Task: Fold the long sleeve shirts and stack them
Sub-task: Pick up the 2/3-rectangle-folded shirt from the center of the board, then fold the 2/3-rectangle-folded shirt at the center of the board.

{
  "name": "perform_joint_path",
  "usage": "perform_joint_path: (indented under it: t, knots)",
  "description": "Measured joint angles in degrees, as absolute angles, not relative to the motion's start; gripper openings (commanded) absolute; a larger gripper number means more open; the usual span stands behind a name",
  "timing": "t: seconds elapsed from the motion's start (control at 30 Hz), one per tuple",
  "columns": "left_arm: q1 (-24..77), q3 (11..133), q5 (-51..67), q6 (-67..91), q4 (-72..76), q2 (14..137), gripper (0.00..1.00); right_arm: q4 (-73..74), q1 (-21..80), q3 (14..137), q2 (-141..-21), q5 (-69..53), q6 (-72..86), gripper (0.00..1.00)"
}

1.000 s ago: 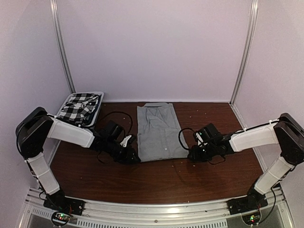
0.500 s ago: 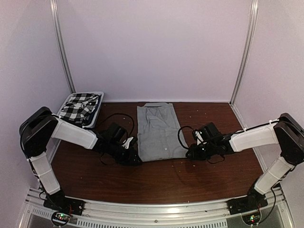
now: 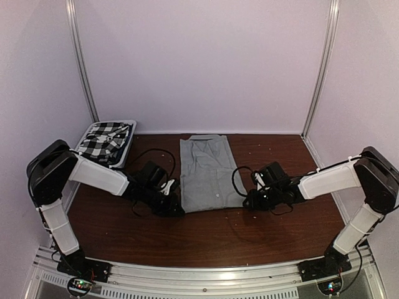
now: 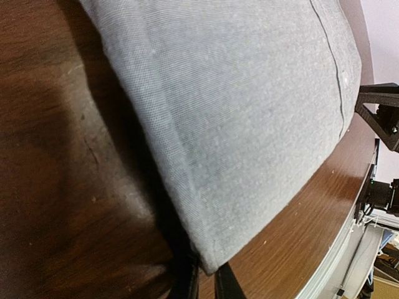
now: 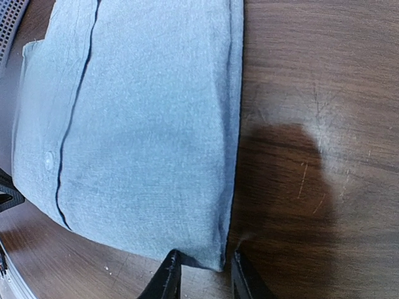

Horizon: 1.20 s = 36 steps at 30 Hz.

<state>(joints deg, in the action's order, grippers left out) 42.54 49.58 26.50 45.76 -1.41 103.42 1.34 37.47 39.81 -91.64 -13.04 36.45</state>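
Grey shirt (image 3: 204, 171) — left pincer (image 4: 207, 279) pinched on its near corner, right pincer (image 5: 206, 265) straddling the other, jaws apart.

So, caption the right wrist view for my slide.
Right gripper straddles a corner of the folded grey shirt on the table.

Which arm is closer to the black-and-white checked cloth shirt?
Left. The left tool is at the near left corner of the plain light grey cloth shirt, towards the checked shirt; the right tool is at the opposite near corner.
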Motion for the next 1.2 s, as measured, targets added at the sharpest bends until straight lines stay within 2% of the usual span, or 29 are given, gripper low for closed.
perform_joint_path:
  t: [0.2,0.33,0.57,0.87,1.2]
  knots:
    - [42.59,49.78,26.13,45.80,-1.52,103.57,0.00,0.08,37.60,39.92,-92.38,-13.06,36.47,0.25]
    - [42.59,50.06,25.91,45.84,-1.56,103.57,0.00,-0.40,37.91,39.92,-92.66,-13.06,36.45,0.20]
    - [42.61,50.06,25.71,45.82,-1.67,103.57,0.00,-0.30,38.22,39.92,-92.68,-13.10,36.51,0.00]
    - [43.81,48.73,23.66,45.95,-3.27,101.38,0.00,-0.03,40.18,38.61,-90.98,-12.95,37.30,0.00]
    - [49.43,40.75,19.90,48.90,-3.79,90.87,0.00,0.60,46.04,30.74,-79.57,-12.21,40.47,0.00]
